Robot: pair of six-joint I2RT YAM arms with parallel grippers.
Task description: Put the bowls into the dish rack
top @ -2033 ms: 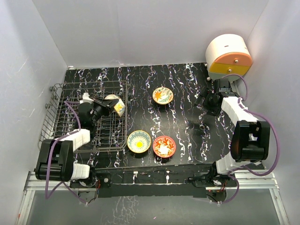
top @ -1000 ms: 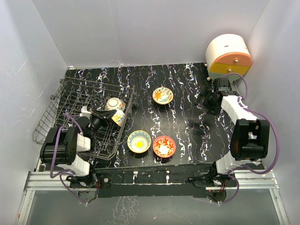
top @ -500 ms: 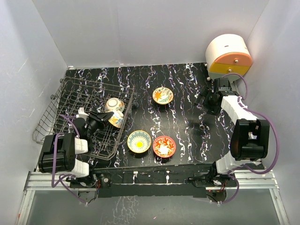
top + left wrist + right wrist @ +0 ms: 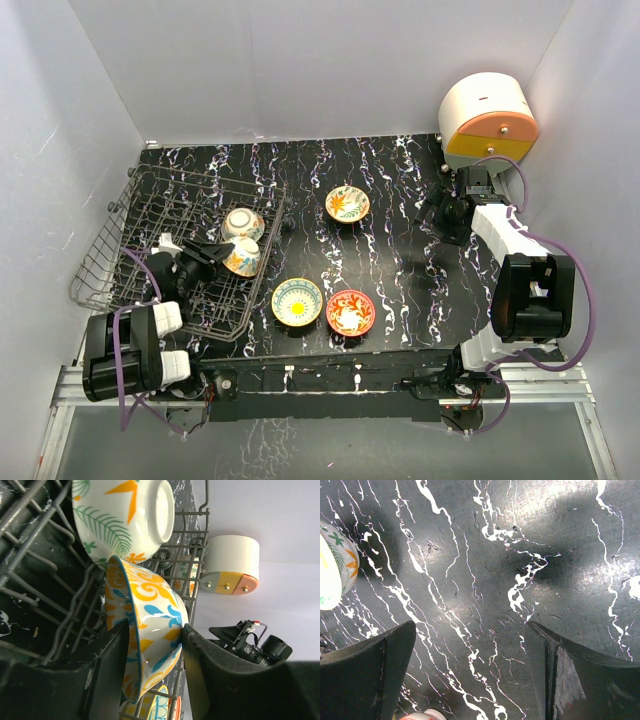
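Observation:
The dark wire dish rack [image 4: 150,215] stands at the left of the table, skewed. My left gripper [image 4: 218,254] is inside it, opening at the rim of a blue-and-yellow bowl [image 4: 241,258]. In the left wrist view this bowl [image 4: 145,620] sits on edge between my fingers [image 4: 112,665], touching a fern-patterned bowl [image 4: 125,515] that also shows from above [image 4: 243,221]. Three bowls lie on the table: one orange-leaf [image 4: 347,203], one yellow-centred [image 4: 297,301], one red-orange [image 4: 350,312]. My right gripper [image 4: 440,212] is open and empty above bare table [image 4: 470,655].
A round white drawer unit with orange and yellow fronts [image 4: 487,123] stands at the far right corner, close behind my right arm. White walls enclose the black marbled table [image 4: 400,260]. The orange-leaf bowl's edge [image 4: 332,570] shows at the left of the right wrist view.
The rack went from straight to skewed. My left arm drew back toward the near left, taking the held bowl slightly nearer. The right arm stayed still.

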